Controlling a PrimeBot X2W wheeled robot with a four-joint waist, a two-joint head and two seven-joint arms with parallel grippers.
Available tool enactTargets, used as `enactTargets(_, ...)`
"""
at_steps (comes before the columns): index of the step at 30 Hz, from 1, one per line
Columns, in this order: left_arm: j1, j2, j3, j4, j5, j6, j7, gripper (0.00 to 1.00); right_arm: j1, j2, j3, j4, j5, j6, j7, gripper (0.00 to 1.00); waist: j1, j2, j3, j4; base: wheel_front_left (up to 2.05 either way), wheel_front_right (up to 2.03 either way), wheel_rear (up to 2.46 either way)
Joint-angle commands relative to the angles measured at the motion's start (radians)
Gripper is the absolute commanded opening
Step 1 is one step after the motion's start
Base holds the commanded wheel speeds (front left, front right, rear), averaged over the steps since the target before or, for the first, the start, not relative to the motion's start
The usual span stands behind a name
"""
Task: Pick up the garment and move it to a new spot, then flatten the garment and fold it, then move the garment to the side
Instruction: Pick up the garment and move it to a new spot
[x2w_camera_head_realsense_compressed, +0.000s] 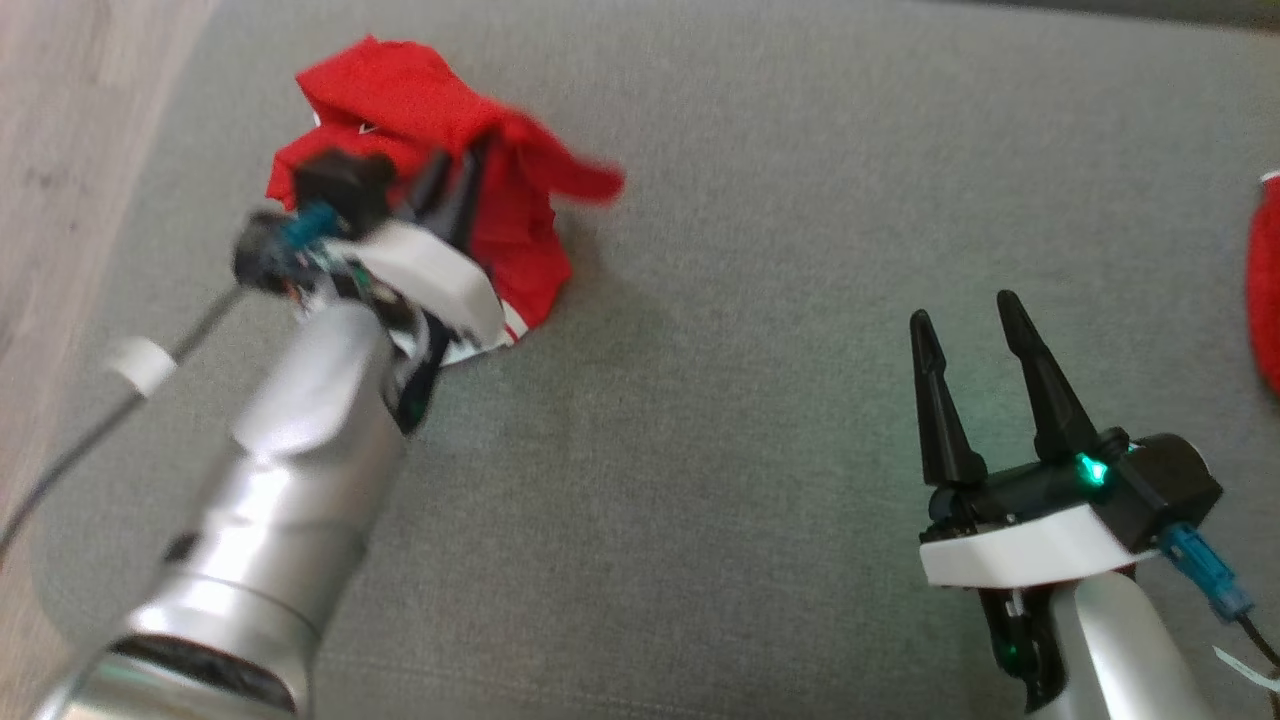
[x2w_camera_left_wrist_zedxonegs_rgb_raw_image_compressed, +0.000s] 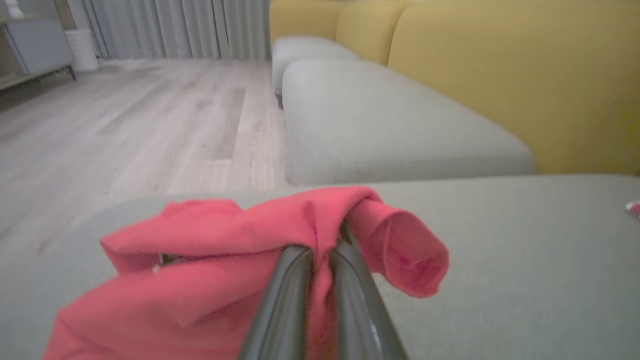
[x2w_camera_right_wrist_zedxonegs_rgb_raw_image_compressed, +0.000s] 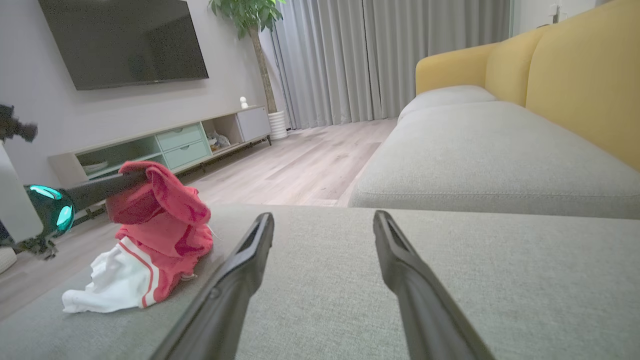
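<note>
Head view, garment: red garment bunched at the far left edge of the grey cushion.
Head view, left gripper: fingers clamped on a fold at the garment's top.
Head view, right gripper: fingers spread, holding nothing, over the cushion's near right part.
Left wrist view, left gripper: fingers pinched together with red cloth between them, over the cushion.
Right wrist view, garment: upper part hangs from the left gripper; white striped hem rests on the cushion's left end.
Right wrist view, right gripper: fingers parted, well apart from the garment.

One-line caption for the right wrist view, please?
Open right gripper above the grey cushion; left gripper pinching the red-and-white garment.
</note>
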Motion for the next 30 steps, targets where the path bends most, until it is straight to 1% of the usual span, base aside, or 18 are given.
enactTargets(1, -0.078, 0.051, 0.032, -0.052, -0.02, 0.002, -0.01, 0.0, 0.004, -0.002, 0.027, -0.027, 0.013, 0.007, -0.011, 1.0, 0.0001, 0.0, -0.049, -0.01, 0.0, 0.0, 0.0)
enactTargets(4, -0.113, 0.078, 0.035, -0.112, -0.057, 0.002, 0.021, 0.0, 0.01, -0.002, 0.027, -0.023, 0.041, 0.007, -0.011, 1.0, 0.0001, 0.0, -0.087, -0.03, 0.0, 0.0, 0.0)
enactTargets(8, -0.127, 0.108, 0.005, -0.217, -0.087, 0.002, 0.089, 0.0, 0.022, -0.002, 0.031, -0.023, 0.076, 0.007, -0.011, 1.0, 0.0001, 0.0, -0.118, -0.062, 0.0, 0.0, 0.0)
enactTargets(12, -0.103, 0.106, -0.022, -0.34, -0.115, 0.002, 0.142, 0.0, 0.026, -0.002, 0.03, -0.029, 0.098, 0.007, -0.011, 1.0, 0.0001, 0.0, -0.135, -0.101, 0.0, 0.0, 0.0)
enactTargets(15, -0.073, 0.086, -0.049, -0.431, -0.12, 0.005, 0.172, 0.0, 0.023, -0.002, 0.027, -0.034, 0.107, 0.007, -0.011, 1.0, 0.0001, 0.0, -0.139, -0.135, 0.0, 0.0, 0.0)
enactTargets(20, -0.027, 0.024, -0.109, -0.554, -0.125, 0.028, 0.211, 0.0, 0.018, -0.002, 0.011, -0.043, 0.116, 0.007, -0.011, 1.0, 0.0001, 0.0, -0.134, -0.197, 0.0, 0.0, 0.0)
enactTargets(23, -0.005, -0.007, -0.162, -0.595, -0.117, 0.051, 0.217, 0.0, 0.012, -0.002, 0.009, -0.048, 0.121, 0.007, -0.011, 1.0, 0.0001, 0.0, -0.123, -0.239, 0.0, 0.0, 0.0)
enactTargets(26, 0.017, -0.024, -0.233, -0.604, -0.112, 0.074, 0.213, 0.0, 0.003, -0.002, 0.016, -0.052, 0.125, 0.007, -0.011, 1.0, 0.0001, 0.0, -0.106, -0.286, 0.0, 0.0, 0.0)
enactTargets(27, 0.026, -0.027, -0.256, -0.599, -0.118, 0.082, 0.212, 0.09, 0.0, -0.002, 0.019, -0.052, 0.127, 0.007, -0.011, 1.0, 0.0001, 0.0, -0.099, -0.301, 0.0, 0.0, 0.0)
enactTargets(28, 0.034, -0.029, -0.279, -0.591, -0.125, 0.091, 0.211, 1.0, -0.003, -0.002, 0.022, -0.053, 0.129, 0.007, -0.011, 1.0, 0.0001, 0.0, -0.092, -0.314, 0.0, 0.0, 0.0)
enactTargets(30, 0.04, -0.03, -0.34, -0.579, -0.135, 0.1, 0.209, 1.0, -0.01, -0.002, 0.03, -0.054, 0.134, 0.007, -0.011, 1.0, 0.0001, 0.0, -0.078, -0.339, 0.0, 0.0, 0.0)
